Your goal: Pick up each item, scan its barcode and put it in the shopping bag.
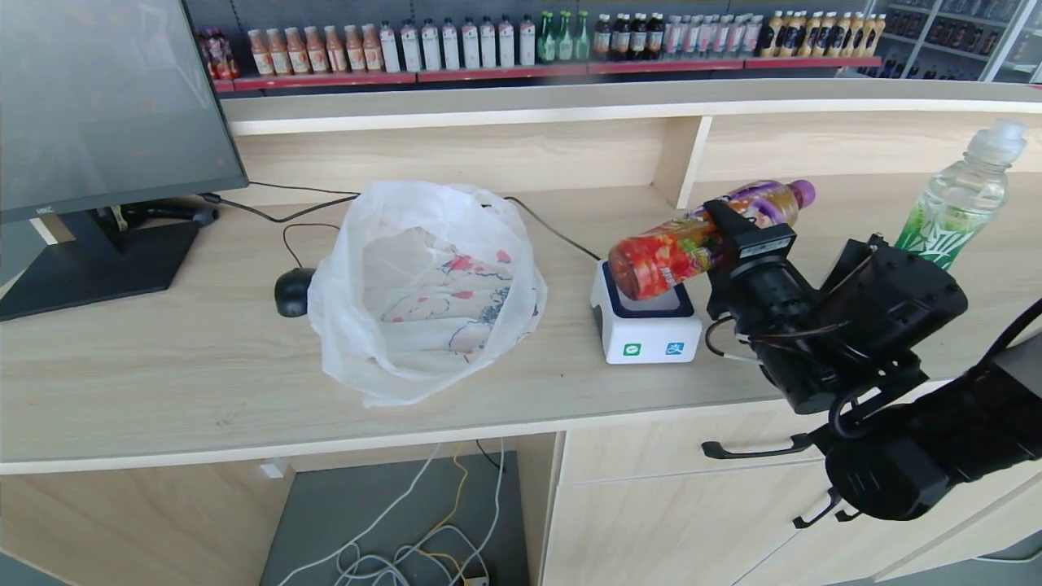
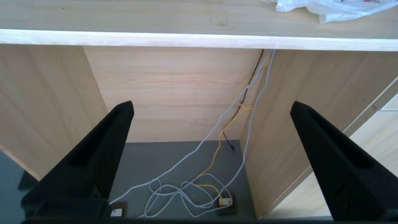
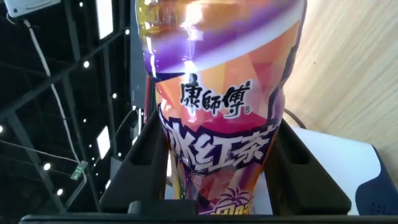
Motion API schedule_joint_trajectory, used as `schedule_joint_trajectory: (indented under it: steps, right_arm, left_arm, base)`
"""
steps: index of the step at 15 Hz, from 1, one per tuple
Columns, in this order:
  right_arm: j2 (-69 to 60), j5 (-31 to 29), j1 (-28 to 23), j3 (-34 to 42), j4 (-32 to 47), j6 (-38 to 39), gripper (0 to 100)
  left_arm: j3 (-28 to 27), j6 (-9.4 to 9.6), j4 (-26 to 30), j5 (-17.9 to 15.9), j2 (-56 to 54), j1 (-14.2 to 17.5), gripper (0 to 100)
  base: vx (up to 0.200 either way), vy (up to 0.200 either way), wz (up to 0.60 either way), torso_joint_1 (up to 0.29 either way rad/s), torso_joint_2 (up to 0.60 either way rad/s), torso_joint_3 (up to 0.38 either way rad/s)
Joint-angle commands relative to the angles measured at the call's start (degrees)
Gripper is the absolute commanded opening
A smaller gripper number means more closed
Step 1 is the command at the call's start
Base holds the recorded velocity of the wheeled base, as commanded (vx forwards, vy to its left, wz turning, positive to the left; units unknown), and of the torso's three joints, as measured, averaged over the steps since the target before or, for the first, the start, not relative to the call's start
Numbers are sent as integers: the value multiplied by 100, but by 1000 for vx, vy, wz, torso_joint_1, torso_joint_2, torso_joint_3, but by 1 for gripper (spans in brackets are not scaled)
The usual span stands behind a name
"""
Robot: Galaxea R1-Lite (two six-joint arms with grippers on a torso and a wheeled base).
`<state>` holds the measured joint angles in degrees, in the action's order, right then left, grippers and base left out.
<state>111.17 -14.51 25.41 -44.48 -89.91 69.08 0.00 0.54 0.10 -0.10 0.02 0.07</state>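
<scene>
Holding bottle [image 1: 704,240] sideways in right claw [image 1: 737,236], pinched mid-body, base just above scanner [image 1: 645,325] on the surface [image 1: 163,366]. Left claw [image 2: 211,155] spread, down below surface edge. Could slip on the slick label, or miss the read with barcode facing away; might clip scanner swinging toward bag [image 1: 423,285].

**Count of things at the checkout counter**

Counter [image 1: 163,366]: 1.
Bottles at the counter numbered 2: one purple-capped bottle [image 1: 676,252] [image 3: 217,112] and one green-labelled bottle [image 1: 952,203].
Shopping bag [image 1: 423,342] [image 2: 336,7]: 1.
White scanner [image 1: 647,334]: 1.
Monitor [image 1: 106,98]: 1.
Mouse [image 1: 291,291]: 1.
Grippers numbered 2: the left gripper [image 2: 211,109] and the right gripper [image 1: 733,220] [image 3: 221,149].
The shelf bottles [image 1: 505,41] stood in one long row. They were too small and too closely packed for a sure count, but there were well over twenty.
</scene>
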Motion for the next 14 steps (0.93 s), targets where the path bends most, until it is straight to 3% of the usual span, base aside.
schedule_joint_trajectory:
  steps: [1,14]
  right_arm:
    - [72,0,-36,45,-9,9,0]
    - [107,-17,0,150,-9,422,0]
  left_arm:
    - [0,-1,-1,10,-2,1,100]
    - [0,-1,-1,1,-2,1,100]
  base:
    - [0,0,0,0,0,0]
    - [0,0,0,0,0,0]
